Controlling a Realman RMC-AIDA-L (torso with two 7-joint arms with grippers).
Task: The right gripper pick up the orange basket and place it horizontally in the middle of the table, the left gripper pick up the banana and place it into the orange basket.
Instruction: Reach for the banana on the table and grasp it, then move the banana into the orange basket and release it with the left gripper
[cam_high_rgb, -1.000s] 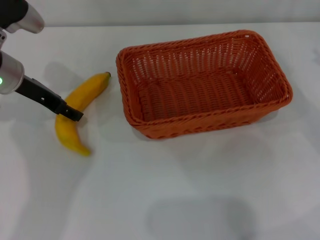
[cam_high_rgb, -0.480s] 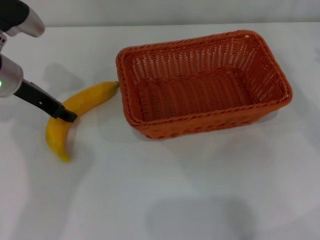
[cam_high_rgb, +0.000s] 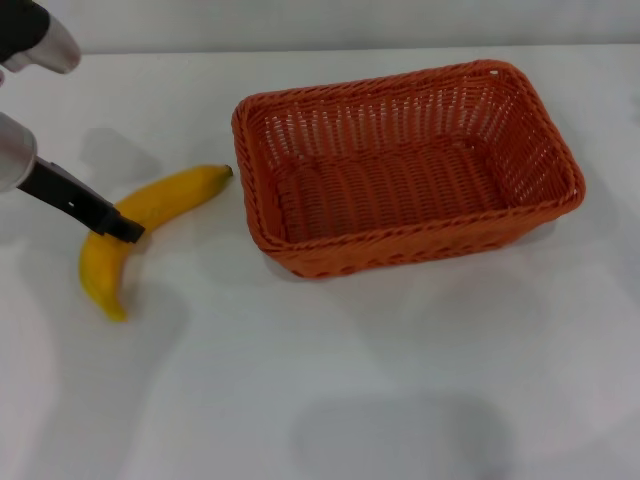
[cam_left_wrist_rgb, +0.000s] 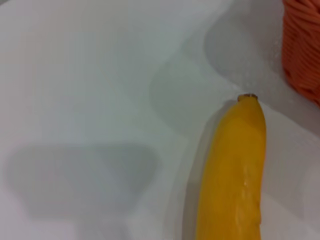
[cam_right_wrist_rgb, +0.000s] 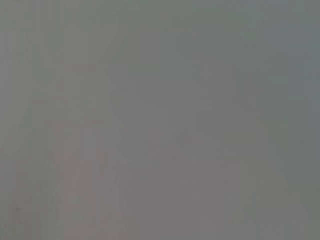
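The yellow banana (cam_high_rgb: 170, 195) is on the white table (cam_high_rgb: 350, 380) to the left of the orange basket (cam_high_rgb: 410, 240), its stem tip close to the basket's left end. My left gripper (cam_high_rgb: 122, 229) reaches in from the left edge and is shut across the banana's middle; only one black finger (cam_high_rgb: 75, 198) shows. In the left wrist view the banana (cam_left_wrist_rgb: 232, 170) fills the foreground, with a corner of the basket (cam_left_wrist_rgb: 302, 45) beyond its tip. The basket lies lengthwise across the table's middle and holds nothing. The right gripper is out of view, and its wrist view is plain grey.
Bare white tabletop spreads in front of the basket and the banana. A soft shadow (cam_high_rgb: 400, 435) lies on the table near the front edge. The table's far edge runs just behind the basket.
My left gripper has closed on the banana. The banana has swung round, its lower end moving left and its stem end moving nearer the basket.
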